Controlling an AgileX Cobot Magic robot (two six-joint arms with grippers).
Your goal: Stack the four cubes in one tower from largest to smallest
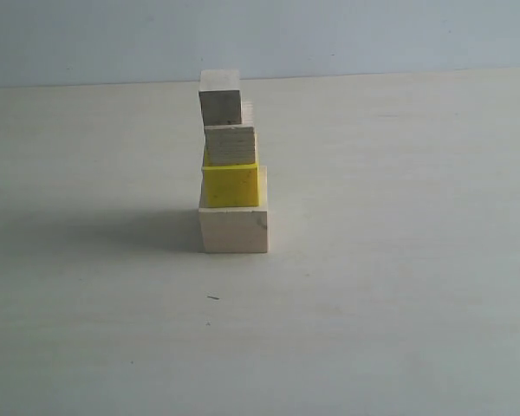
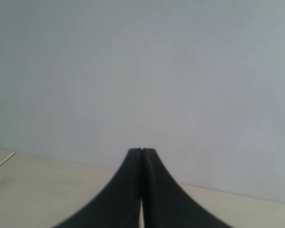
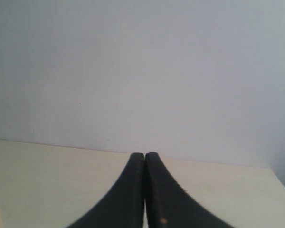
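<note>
The tower [image 1: 232, 173] is seen standing a little left of the middle of the worktop [image 1: 399, 260], and all four cubes are carried in one column. The large pale wood cube [image 1: 234, 230] is set on the worktop, the yellow cube [image 1: 230, 185] rests on it, the striped-grain cube [image 1: 230, 145] on that, and the smallest pale wood cube [image 1: 220, 106] is placed on top. The cubes are lined up roughly along their left faces, so the step is left bare on the right side of each level, and the top cube is seen to sit slightly out to the left of the one beneath it. The stacking is judged to be done.

Neither arm is shown in the exterior view. The left gripper [image 2: 142, 151] is closed, its tips pressed together with nothing between them, and the right gripper [image 3: 145, 155] is likewise closed and empty. Each is pointed at a bare wall [image 2: 142, 71] over the far edge of the worktop, and only a pale edge of the tower is caught, at the bottom left of the right wrist view, so it cannot be told which gripper is nearer.

The long axis of the tower is vertical. Should the top cube be nudged true, an approach from straight above would be called for, since a sideways touch could topple the column
</note>
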